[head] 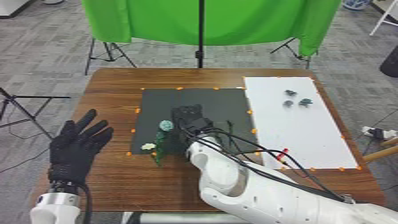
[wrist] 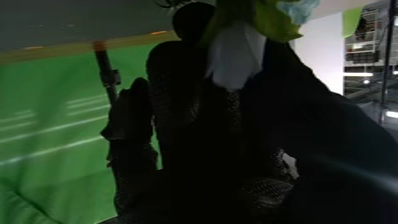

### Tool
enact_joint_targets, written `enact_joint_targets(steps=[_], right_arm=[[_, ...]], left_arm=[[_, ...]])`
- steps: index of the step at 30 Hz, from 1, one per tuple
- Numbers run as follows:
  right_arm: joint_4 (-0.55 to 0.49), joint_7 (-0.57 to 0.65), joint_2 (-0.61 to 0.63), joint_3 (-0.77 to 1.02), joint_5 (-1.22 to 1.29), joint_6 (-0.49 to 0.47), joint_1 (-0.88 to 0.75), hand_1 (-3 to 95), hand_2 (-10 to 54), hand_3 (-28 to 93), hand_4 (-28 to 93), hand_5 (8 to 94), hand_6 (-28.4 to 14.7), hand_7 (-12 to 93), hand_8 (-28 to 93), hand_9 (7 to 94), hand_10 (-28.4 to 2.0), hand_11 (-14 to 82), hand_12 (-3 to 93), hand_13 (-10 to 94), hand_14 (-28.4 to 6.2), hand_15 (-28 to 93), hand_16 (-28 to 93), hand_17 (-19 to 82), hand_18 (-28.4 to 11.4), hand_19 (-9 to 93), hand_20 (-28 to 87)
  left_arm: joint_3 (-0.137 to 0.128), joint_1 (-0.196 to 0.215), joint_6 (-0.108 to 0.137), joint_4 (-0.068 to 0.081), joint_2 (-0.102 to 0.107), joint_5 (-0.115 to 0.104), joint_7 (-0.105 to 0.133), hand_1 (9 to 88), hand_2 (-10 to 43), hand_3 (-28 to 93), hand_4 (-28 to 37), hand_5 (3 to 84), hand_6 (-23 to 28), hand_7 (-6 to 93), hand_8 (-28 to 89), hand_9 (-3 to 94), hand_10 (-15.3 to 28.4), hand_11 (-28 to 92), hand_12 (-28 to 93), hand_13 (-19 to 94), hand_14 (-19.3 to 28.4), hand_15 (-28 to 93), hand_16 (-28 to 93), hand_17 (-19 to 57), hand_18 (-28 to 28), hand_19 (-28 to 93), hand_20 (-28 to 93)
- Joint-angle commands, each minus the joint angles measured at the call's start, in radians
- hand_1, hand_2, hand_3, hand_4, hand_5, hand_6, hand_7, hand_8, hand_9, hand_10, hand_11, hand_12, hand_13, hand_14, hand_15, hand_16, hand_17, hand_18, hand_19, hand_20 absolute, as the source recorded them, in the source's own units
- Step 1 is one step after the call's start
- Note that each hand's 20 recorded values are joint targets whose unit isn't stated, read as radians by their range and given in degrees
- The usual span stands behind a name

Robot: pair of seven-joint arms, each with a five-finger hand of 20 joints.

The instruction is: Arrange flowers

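A brown wooden table [head: 111, 100] stands on grey carpet flooring [head: 160, 55]. Beyond the table, a bright green cloth backdrop [head: 151, 20] hangs behind an upright black metal pole [head: 201, 30]; pale streaks of light cross the cloth in the right wrist view. Left of the table is a black metal tripod stand [head: 27, 114]; right of it, a dark rounded object [head: 389, 65].

Head view: the camera is looking forward and down from above and behind my right hand [head: 190, 121], taking in the whole table [head: 114, 102] from well back. Right wrist view: the camera is sitting close to my hand, looking along it past the table edge. Both are sharing my hand, the table, green cloth [head: 240, 22] and black pole [head: 200, 47] beyond.
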Motion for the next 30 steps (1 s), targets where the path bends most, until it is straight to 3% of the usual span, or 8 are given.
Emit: enact_joint_targets(steps=[1,11,17,19,26,27,30], right_arm=[[0.008,0.011,0.006,-0.006,-0.019,0.018,0.025,55.0,-9.5,71,-28,80.3,0.6,16,-1,73.1,-10.9,18.4,22.5,64,-5.6,68,25,27,-21.5,87,44],[0.011,-0.001,0.010,-0.007,-0.031,-0.010,0.032,52.5,-9.5,74,-28,76.5,0.6,16,-2,67.1,-12.8,22.8,14.8,62,-6.4,69,23,26,-21.8,87,44],[0.004,0.002,0.011,0.011,-0.022,-0.043,0.011,49.6,-9.5,77,-28,73.2,0.4,15,-4,65.5,-13.4,22.6,14.6,61,-7.2,69,22,25,-21.9,87,44],[0.004,0.010,0.012,0.012,-0.012,-0.033,0.013,49.3,-9.5,77,-28,72.8,0.5,16,-5,65.1,-13.4,22.6,14.5,61,-7.5,70,22,25,-21.9,87,44],[-0.024,0.035,0.020,0.037,0.062,0.018,0.032,47.5,-9.5,77,-28,72.3,0.3,16,-6,64.9,-13.5,22.6,14.4,61,-8.5,71,20,25,-22.0,87,44],[-0.036,0.036,0.023,0.049,0.084,0.026,0.032,47.2,-9.5,78,-28,72.2,0.3,16,-6,64.9,-13.5,22.5,14.4,61,-8.6,71,20,25,-22.0,87,44],[-0.072,0.040,0.032,0.092,0.166,0.039,0.031,44.9,-9.5,79,-28,71.2,0.4,16,-10,64.7,-13.8,22.4,14.4,61,-9.5,72,17,25,-22.2,87,44]], left_arm=[[0.008,0.008,-0.001,0.005,0.000,-0.002,-0.005,16.7,13.2,73,-28.3,36.7,8.4,11.1,-10,35.2,21.0,25,11,24,28.4,53,-9,-9.4,28.4,58,10],[0.020,0.018,0.011,0.005,0.026,-0.025,0.037,17.3,13.0,73,-28.3,36.6,8.4,11.2,-10,35.2,21.0,25,11,24,28.4,53,-9,-9.4,28.3,59,10],[0.020,0.022,0.009,0.003,0.024,-0.021,0.033,17.3,13.0,73,-28.3,36.6,8.4,11.3,-10,35.2,21.0,25,10,24,28.4,53,-9,-9.4,28.3,59,9],[0.019,0.023,0.010,0.002,0.019,-0.017,0.028,17.3,13.0,73,-28.3,36.6,8.4,11.3,-10,35.1,21.0,25,11,24,28.4,53,-9,-9.4,28.3,59,9],[0.023,0.033,0.014,0.000,0.018,-0.022,0.043,17.5,12.9,73,-28.3,36.7,8.5,11.1,-10,35.2,21.0,25,11,24,28.4,53,-10,-9.4,28.4,59,9],[0.026,0.038,0.019,-0.001,0.027,-0.028,0.056,17.5,12.9,73,-28.3,36.7,8.5,11.1,-10,35.2,21.0,25,11,24,28.4,53,-10,-9.4,28.4,59,9],[0.024,0.043,0.023,-0.001,0.031,-0.033,0.064,17.5,12.9,73,-28.3,36.6,8.5,11.1,-10,35.2,21.0,25,11,24,28.4,53,-9,-9.4,28.4,59,9]])
